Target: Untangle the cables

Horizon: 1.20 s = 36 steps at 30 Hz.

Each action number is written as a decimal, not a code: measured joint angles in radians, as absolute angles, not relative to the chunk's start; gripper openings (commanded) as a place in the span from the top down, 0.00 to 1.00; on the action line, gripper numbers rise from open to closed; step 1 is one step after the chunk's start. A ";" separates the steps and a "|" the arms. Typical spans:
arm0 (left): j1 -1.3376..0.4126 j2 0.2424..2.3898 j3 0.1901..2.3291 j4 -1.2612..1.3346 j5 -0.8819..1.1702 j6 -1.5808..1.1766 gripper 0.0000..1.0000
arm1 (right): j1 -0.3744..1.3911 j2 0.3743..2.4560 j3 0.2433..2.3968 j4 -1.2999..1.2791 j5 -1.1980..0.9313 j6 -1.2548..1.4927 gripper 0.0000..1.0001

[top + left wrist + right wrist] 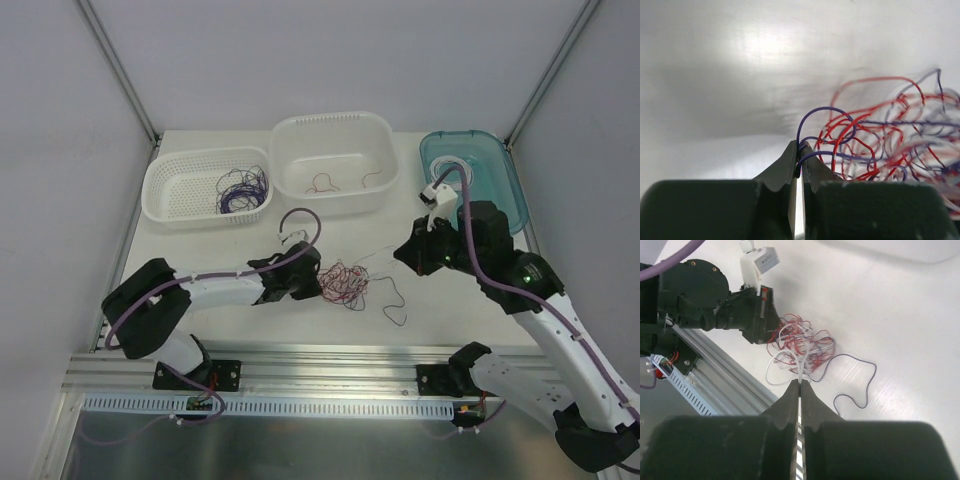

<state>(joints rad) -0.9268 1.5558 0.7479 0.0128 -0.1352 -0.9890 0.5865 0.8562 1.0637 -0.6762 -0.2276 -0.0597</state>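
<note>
A metal rail [330, 365] runs along the near edge of a white table [200, 250], seen from above, with both arm bases bolted to it.

Just beyond the rail, near the middle of the table, lies a tangle [343, 283] of thin, curly cables in red, purple and white.

The left gripper [800, 146] reaches in low from the left and meets the tangle's left edge. Its jaws are pressed together on a purple wire [826, 107]. The wire arches up out of the tips and bends back into the tangle. (In the left wrist view, the tangle fills the right side, with red strands most prominent.)

The right gripper [800, 383] is to the right of the tangle, a little apart from it. Its jaws are also closed, pinching a white wire [801, 370]. That wire runs straight from the tips into the heap.

A single dark loose wire [397, 305] lies in curls on the table, just right of the tangle and slightly nearer the rail. One end reaches the tangle's edge.

Three containers stand in a row along the far edge. The left basket [165, 195] is white and perforated and holds a bundle of purple wires [240, 190]. The middle basket [300, 135] is also white and holds a few red wires [325, 183]. The teal bin [500, 165] stands at the right, partly hidden behind the right arm, and holds a coiled white cable.
</note>
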 measured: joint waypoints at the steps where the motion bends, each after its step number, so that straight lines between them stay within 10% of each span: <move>1: -0.903 1.525 0.717 0.015 -0.136 -0.990 1.00 | 0.586 0.856 1.102 -0.701 -0.215 -0.064 0.99; 14: -0.534 0.960 0.624 -0.368 -0.314 -0.867 1.00 | 0.583 0.861 1.563 -0.885 -0.060 -0.122 0.99; 22: -0.457 0.909 0.686 -0.548 -0.361 -0.736 1.00 | 0.582 0.831 1.448 -0.854 -0.039 -0.108 0.95; 28: -0.457 0.880 0.677 -0.577 -0.215 -0.678 1.00 | 0.582 0.806 1.044 -0.819 -0.027 -0.037 0.76; 32: -0.457 0.820 0.654 -0.578 -0.128 -0.653 1.00 | 0.582 0.838 0.831 -0.799 -0.001 0.022 0.34; 36: -0.457 0.789 0.636 -0.580 -0.061 -0.644 1.00 | 0.582 0.856 0.798 -0.804 0.046 0.044 0.25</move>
